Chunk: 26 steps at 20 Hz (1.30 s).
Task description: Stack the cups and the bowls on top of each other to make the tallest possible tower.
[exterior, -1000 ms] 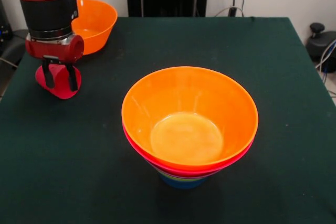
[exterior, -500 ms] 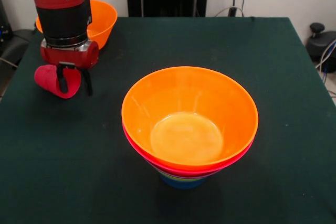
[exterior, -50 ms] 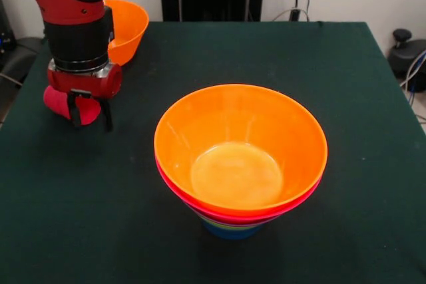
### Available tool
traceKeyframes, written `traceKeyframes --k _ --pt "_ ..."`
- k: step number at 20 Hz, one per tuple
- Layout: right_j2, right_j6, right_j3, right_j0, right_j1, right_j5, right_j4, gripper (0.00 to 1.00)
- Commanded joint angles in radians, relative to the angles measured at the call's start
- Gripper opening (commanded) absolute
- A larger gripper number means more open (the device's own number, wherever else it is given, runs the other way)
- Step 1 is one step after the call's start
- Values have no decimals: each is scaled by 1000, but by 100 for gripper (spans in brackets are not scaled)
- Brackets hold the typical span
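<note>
The tower (exterior, -50 ms: 239,214) stands at the table's middle: a large orange bowl (exterior, -50 ms: 239,138) on top, a pink rim (exterior, -50 ms: 174,193) just under it, thin coloured rims below, and a small blue base (exterior, -50 ms: 228,231). A red cup (exterior, -50 ms: 56,103) lies tilted on the table at the left, partly hidden behind my gripper (exterior, -50 ms: 90,115). The gripper hangs low over the cloth just right of the cup, open. In the front view, its left finger (exterior, -50 ms: 74,115) is in front of the cup's edge and the right finger is clear of it. Another orange bowl (exterior, -50 ms: 128,26) sits upright at the back left, half hidden by the arm.
The dark green table cloth (exterior, -50 ms: 346,131) covers the whole top. Black equipment stands behind the table's far edge, and cables and a dark stand (exterior, -50 ms: 406,51) lie off its right side.
My gripper has moved only a little and is still at the red cup's edge. The cup now shows mostly left of the gripper in the front view. The tower has not moved.
</note>
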Motion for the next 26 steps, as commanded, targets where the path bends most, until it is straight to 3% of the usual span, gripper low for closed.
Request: traceKeyframes --k 1,13,21,26 --pt "-58 -186 -112 54 28 139 -97 100" --pt "-76 -212 -79 66 -82 236 -65 100" --pt "-41 -254 48 39 -167 295 -36 100" --pt "-42 -231 44 48 -150 290 -51 100"
